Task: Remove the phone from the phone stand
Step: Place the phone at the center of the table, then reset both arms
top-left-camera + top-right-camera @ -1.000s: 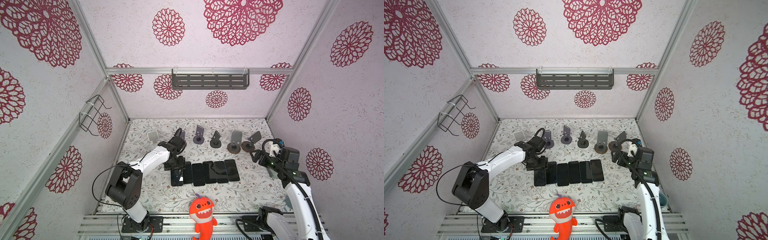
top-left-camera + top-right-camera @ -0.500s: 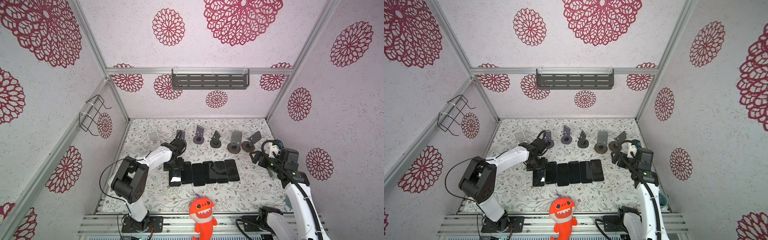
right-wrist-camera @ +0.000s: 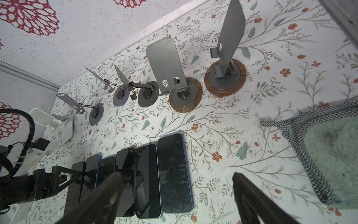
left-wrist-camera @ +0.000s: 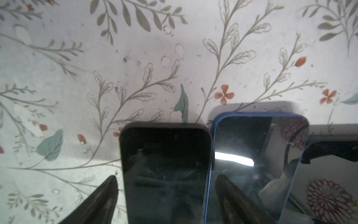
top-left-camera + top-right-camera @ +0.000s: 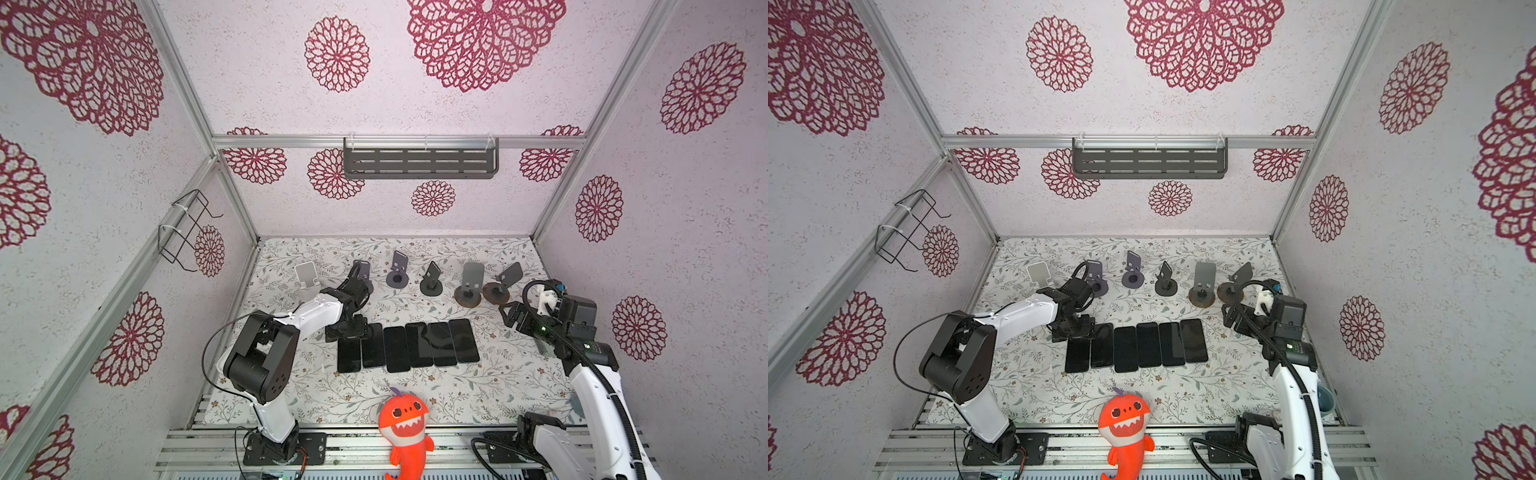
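6 phones (image 5: 397, 349) lie in a row on the floral table (image 5: 503, 374) — left gripper (image 4: 166, 177) parted astride the end phone (image 4: 164, 153), right gripper (image 3: 176, 174) wide open, empty.

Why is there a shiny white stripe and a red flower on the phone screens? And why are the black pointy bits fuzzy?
Left wrist view: the glass of the blue-cased phone mirrors a bright light and the walls' red flowers; the fingers of the left gripper sit too near the lens, so blur. Right wrist view: the fingers of the right gripper blur likewise.
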You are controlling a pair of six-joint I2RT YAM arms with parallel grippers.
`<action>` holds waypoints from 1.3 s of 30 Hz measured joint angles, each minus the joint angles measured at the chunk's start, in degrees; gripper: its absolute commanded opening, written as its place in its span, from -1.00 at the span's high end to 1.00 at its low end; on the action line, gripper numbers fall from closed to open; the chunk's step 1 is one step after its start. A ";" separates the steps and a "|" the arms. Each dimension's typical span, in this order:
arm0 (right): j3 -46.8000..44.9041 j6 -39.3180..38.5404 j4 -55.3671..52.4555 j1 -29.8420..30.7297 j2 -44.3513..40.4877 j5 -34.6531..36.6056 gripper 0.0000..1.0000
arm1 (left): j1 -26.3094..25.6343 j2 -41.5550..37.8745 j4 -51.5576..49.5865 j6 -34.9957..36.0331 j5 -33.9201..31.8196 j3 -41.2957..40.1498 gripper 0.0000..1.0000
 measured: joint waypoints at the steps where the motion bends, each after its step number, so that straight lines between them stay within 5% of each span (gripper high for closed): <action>1: 0.00 0.00 0.00 0.00 0.00 0.00 -0.84 | 0.04 0.00 0.28 0.02 0.00 -0.04 -0.70; 17: -0.74 -0.02 -0.48 0.00 -0.81 0.63 -0.85 | 0.07 -0.61 1.84 -0.04 0.07 -0.74 -0.73; 23: -0.72 -1.05 -1.88 0.00 -1.05 3.04 -0.88 | 0.22 -6.91 1.81 0.92 -1.99 -0.68 -0.99; 33: -5.40 -2.54 0.66 0.39 -5.68 13.84 -0.98 | 6.71 -25.24 10.10 3.67 -17.14 -5.29 -0.95; 39: -8.83 -0.50 6.60 2.40 -5.49 22.91 -0.98 | 10.64 -27.78 14.03 5.22 -26.16 -9.51 -0.95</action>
